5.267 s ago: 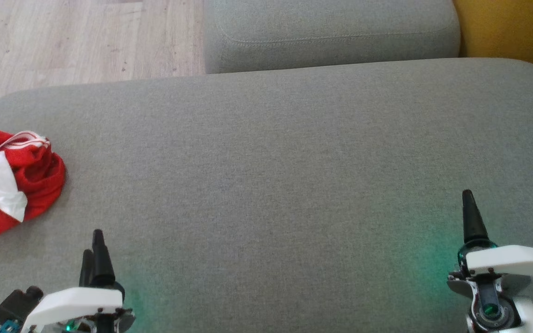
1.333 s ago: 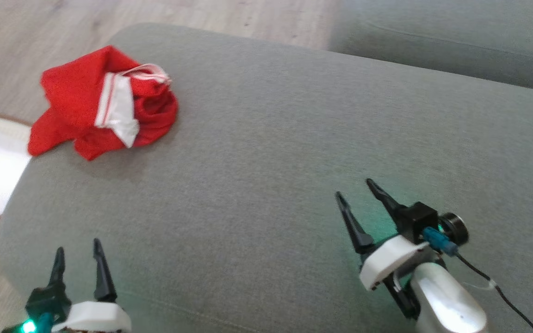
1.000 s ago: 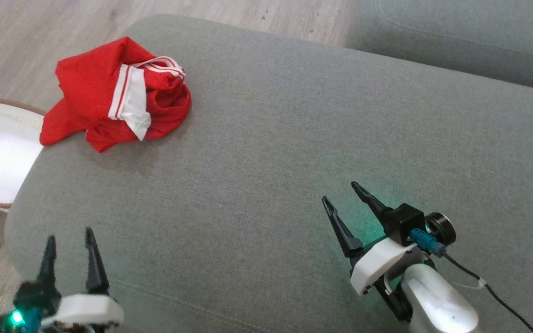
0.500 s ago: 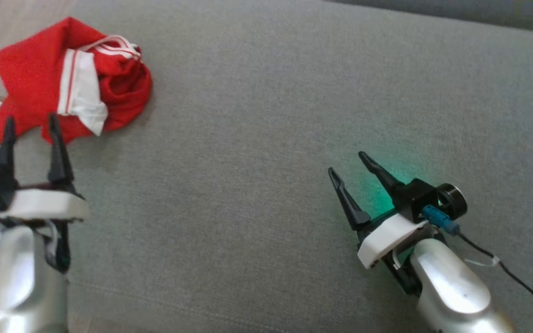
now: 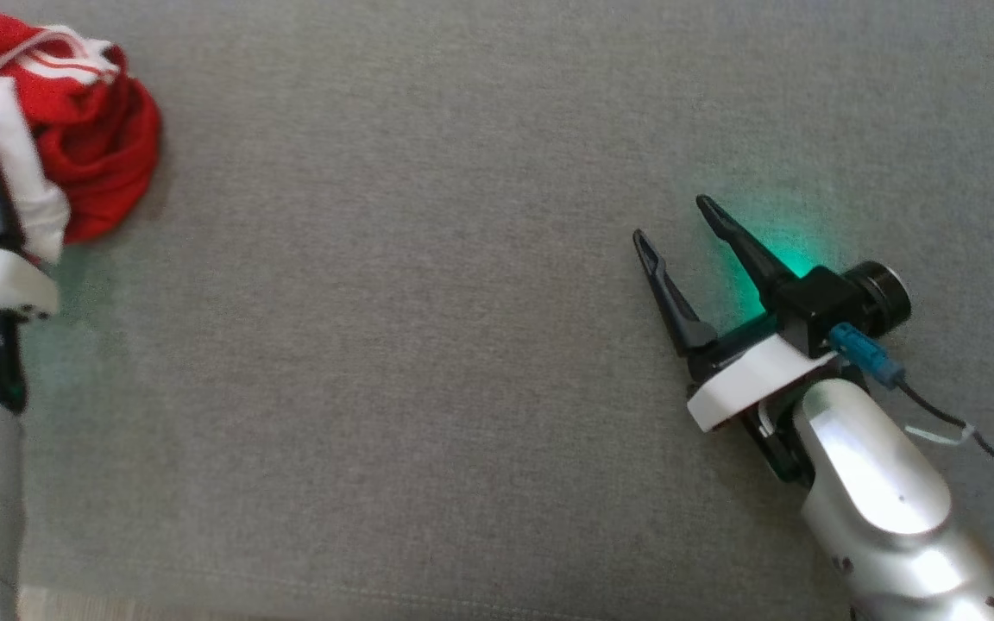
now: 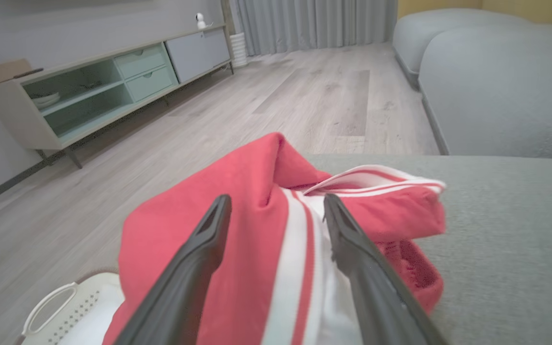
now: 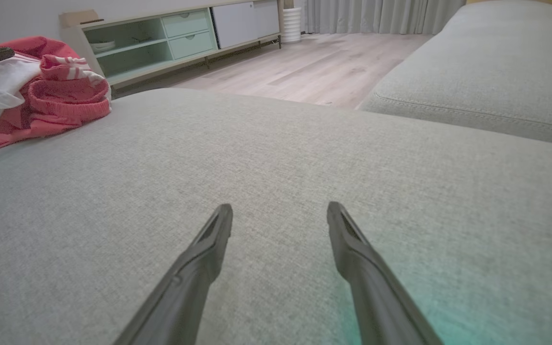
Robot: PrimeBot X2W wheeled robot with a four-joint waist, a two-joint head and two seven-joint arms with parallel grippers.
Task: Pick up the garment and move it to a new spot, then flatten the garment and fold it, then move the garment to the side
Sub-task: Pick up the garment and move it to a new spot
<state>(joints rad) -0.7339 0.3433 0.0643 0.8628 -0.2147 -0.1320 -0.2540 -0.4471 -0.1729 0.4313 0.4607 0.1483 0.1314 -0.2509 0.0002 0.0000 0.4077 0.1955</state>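
I hold my left gripper [image 6: 276,199] over the garment [image 6: 257,230] with the two fingers spread wide. One finger is on each side of the white band and nothing is clamped between them. I cannot tell whether the tips already touch the cloth. I judge the wide spread suits a bulky heap, since I need to straddle a thick fold before I close.

The garment is a red bundle at the left end of the grey sofa cushion [image 5: 419,345], close to its rounded edge. A pale perforated basket [image 6: 60,306] sits on the floor just beyond that edge. With the edge so near, I think any pull should go inward, toward the open middle of the cushion.

My right gripper [image 5: 672,220] sits low over bare cushion, well apart from the garment, with its fingers open and empty. It points forward over the cushion, with the red bundle well off to its left. I take that as a waiting pose that leaves the left arm room and puts it near the space where the cloth could be laid out.

The garment is too crumpled to show a true long axis. In my left wrist view the white band with its red stripes runs away from me between my fingers. A striped hem curls open toward the right of that view. A red peak rises at the far side, toward the wooden floor [image 6: 304,105]
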